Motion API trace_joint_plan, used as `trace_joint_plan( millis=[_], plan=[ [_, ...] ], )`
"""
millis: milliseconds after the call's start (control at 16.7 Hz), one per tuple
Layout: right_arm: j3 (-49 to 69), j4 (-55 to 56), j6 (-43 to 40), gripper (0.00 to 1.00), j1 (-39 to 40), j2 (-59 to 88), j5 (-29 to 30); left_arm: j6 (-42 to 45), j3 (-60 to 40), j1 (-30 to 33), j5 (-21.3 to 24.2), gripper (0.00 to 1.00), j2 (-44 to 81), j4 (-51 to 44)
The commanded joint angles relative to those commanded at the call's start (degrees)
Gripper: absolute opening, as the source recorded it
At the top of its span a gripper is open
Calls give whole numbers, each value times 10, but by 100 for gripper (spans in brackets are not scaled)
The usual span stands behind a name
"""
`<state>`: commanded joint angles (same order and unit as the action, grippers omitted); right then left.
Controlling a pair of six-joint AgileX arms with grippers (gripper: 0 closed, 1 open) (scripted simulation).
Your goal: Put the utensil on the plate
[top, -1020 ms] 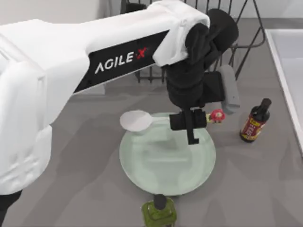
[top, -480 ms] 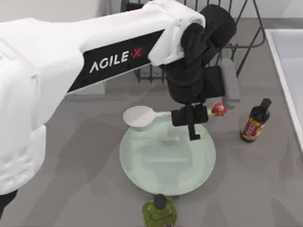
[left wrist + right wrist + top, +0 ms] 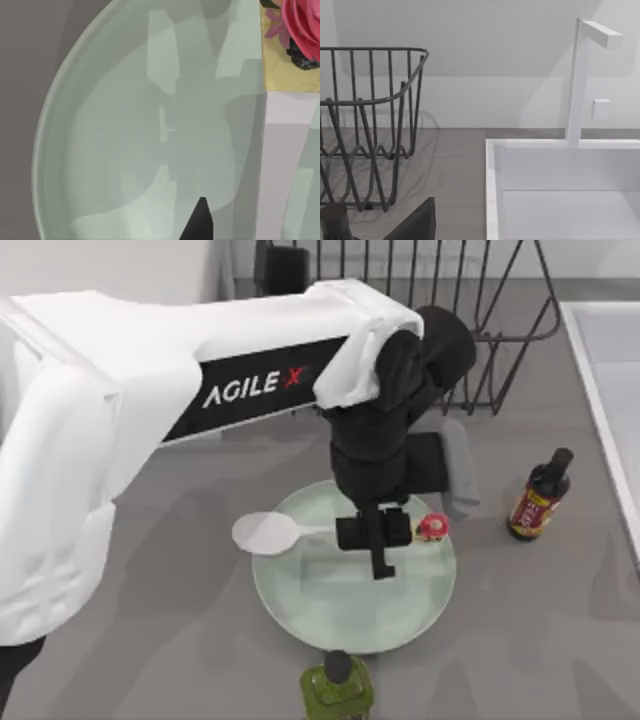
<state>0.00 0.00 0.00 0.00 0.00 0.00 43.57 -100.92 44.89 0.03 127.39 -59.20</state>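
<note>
Left pincer (image 3: 378, 536) clamped on spoon (image 3: 300, 532) handle, above plate (image 3: 330, 620), spoon bowl jutting past the rim

We can read one name, "AGILE X", in white letters with a red X, on the black strip along the side of our left arm (image 3: 260, 385). The dark bottle (image 3: 538, 496) at the right of the surface has a red and yellow label, but its letters are too small for us to read
</note>
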Motion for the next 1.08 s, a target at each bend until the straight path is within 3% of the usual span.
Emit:
trace_joint_plan(
  millis=[420,1080],
  plan=[
    [0,0,0,100,0,0,0,1,18,1,7,0,17,-7],
    [0,0,0,100,0,0,0,1,18,1,7,83,17,-7]
  ],
)
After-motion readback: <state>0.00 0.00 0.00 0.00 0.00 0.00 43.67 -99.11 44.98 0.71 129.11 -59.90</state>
